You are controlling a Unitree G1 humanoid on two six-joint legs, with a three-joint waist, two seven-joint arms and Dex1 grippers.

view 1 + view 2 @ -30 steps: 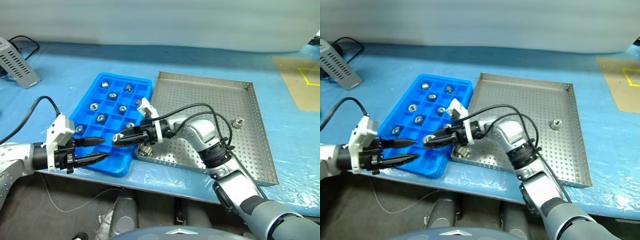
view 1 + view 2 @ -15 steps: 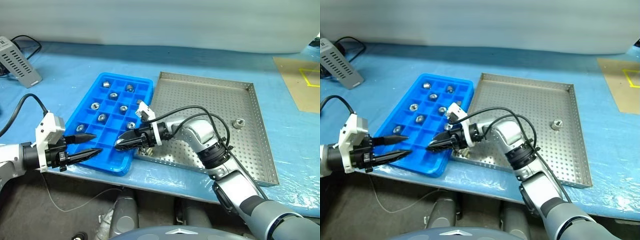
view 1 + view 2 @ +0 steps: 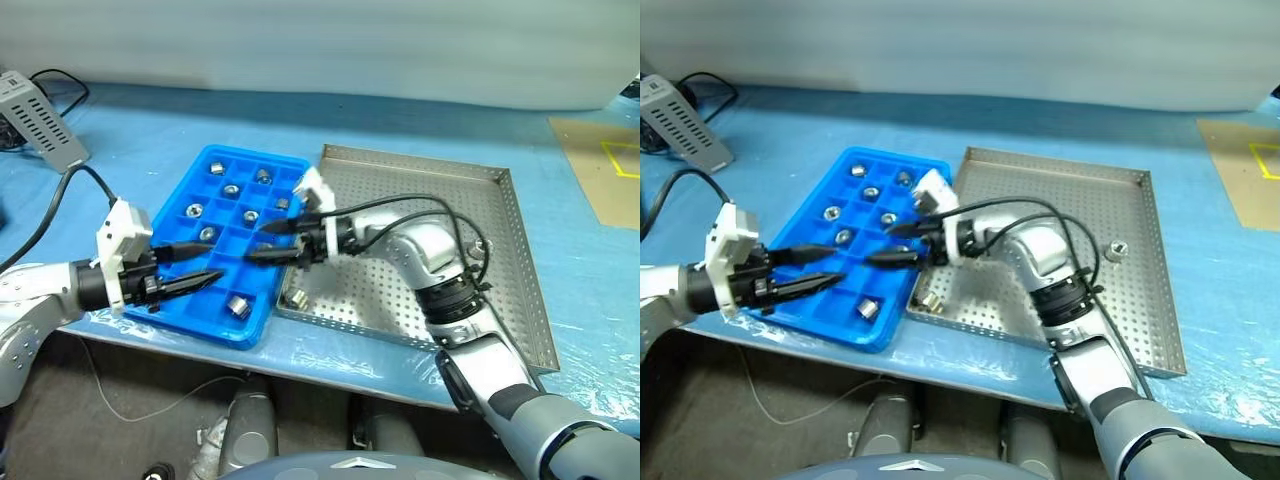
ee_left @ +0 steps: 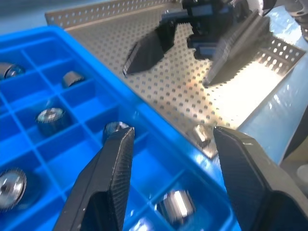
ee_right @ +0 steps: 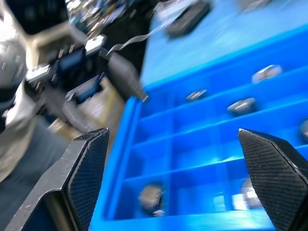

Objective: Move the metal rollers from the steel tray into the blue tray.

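Glossy blue plastic tray [image 3: 190, 240]; matt perforated steel tray [image 3: 440, 220].

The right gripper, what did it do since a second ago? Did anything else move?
The right gripper opened and let go of a metal roller, which now lies in a near compartment of the blue tray. The gripper then lifted up and away over the tray. The left gripper shifted a little and stayed open and empty. Two rollers still sit in the steel tray.

Blue-covered table [image 3: 130, 150], blue tray [image 3: 170, 215], steel tray [image 3: 520, 290]
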